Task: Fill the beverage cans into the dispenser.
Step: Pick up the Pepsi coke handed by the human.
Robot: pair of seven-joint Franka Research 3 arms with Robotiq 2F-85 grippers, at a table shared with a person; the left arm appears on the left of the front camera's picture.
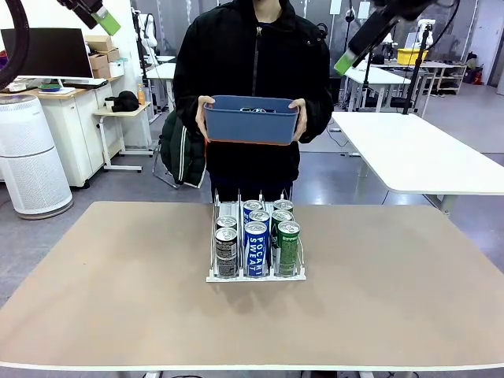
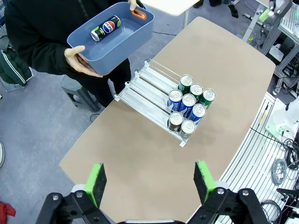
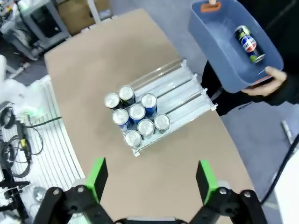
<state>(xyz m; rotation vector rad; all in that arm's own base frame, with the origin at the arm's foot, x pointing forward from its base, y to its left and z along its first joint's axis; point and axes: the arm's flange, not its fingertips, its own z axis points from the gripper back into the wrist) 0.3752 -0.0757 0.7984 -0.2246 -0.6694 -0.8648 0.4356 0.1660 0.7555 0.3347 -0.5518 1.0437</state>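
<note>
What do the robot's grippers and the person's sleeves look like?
Both the left gripper and the right gripper have black bolted bodies and two flat fingers faced with bright green pads. The person's sleeves are long and black, part of a zipped jacket.

Looks like an open lab space, pretty bright, grey floor (image 1: pixel 118 185) all over. Lower half: big tan table (image 1: pixel 102 283) with rounded corners. Far left: white round air purifier (image 1: pixel 31 157) beside a white cabinet (image 1: pixel 67 134), monitor (image 1: pixel 46 53) on top. Cardboard boxes (image 1: pixel 101 55) just right of that, small side table (image 1: pixel 126 118) nearby. Right side: long white tables (image 1: pixel 417 150), yellow bin (image 1: pixel 411 55) way back, upper right. Grey stool (image 2: pixel 77 91) at left middle of the left wrist view.
</note>
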